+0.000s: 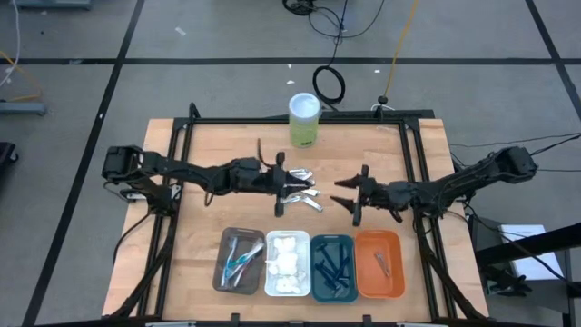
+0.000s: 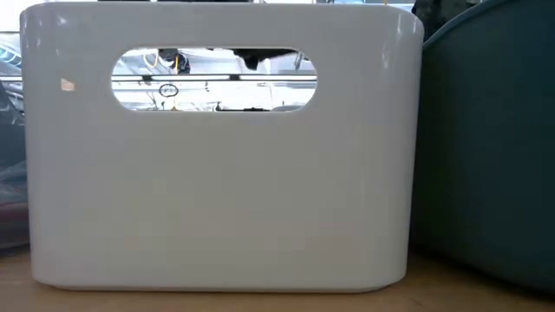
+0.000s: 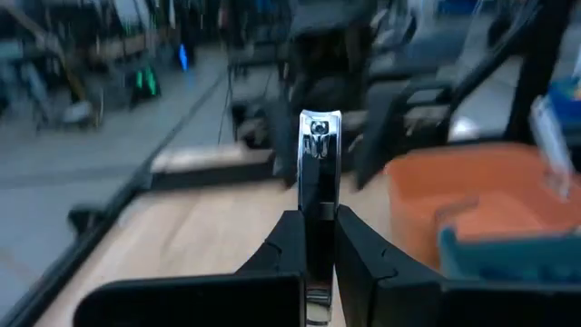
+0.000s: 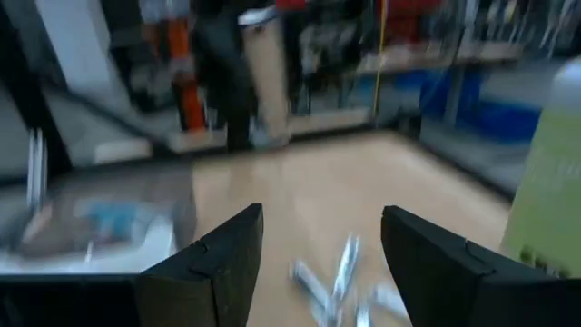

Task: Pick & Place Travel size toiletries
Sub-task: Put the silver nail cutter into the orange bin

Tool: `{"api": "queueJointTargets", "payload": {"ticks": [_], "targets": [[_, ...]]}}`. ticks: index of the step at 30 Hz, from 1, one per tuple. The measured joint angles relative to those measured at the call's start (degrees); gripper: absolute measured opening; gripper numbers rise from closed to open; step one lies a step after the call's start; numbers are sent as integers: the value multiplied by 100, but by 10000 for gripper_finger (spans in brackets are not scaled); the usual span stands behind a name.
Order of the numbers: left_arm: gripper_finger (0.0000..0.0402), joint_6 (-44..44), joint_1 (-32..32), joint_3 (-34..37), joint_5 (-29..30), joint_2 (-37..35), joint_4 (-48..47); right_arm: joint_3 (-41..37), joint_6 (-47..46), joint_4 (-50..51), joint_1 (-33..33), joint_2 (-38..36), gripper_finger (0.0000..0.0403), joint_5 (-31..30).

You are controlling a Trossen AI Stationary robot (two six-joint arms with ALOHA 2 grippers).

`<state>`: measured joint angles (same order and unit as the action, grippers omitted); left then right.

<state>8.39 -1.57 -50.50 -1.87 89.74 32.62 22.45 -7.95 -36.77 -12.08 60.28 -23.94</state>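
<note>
While a shiny nail clipper (image 3: 319, 150) stands clenched between the left gripper (image 1: 283, 186) fingers, just at nine o'clock of the remaining silver tools (image 1: 306, 193) mid-table, the carry step looks underway; next it must pass to the right gripper, then travel toward five o'clock to the orange tray (image 1: 378, 263). Only the left wrist view shows the grip. The right gripper (image 1: 348, 198) moves in spread and empty from three o'clock.

Overhead camera straight down on table (image 1: 209, 145); low camera hard against white tray (image 2: 217, 217).
</note>
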Motion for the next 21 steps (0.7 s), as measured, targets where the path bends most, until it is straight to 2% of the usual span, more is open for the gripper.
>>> {"api": "queueJointTargets", "payload": {"ticks": [2, 4, 7, 15, 19, 21], "targets": [[14, -32, 33, 125, -5, 31, 480, -256, 173, -1027, 162, 157, 212, 23], [14, -132, 23, 149, 3, 43, 499, -379, 245, -1798, 341, 366, 212, 297], [15, -158, 27, 153, 14, 123, 504, -394, 267, -2442, 560, 729, 212, 772], [14, -150, 27, 153, -8, 128, 432, 341, 366, -2549, 848, 1719, 232, 1073], [17, -166, 27, 149, -9, 128, 249, 734, 502, -2555, 906, 1927, 245, 1499], [16, -207, 27, 149, -16, 128, 209, 874, 599, -2554, 908, 1966, 248, 1519]]}}
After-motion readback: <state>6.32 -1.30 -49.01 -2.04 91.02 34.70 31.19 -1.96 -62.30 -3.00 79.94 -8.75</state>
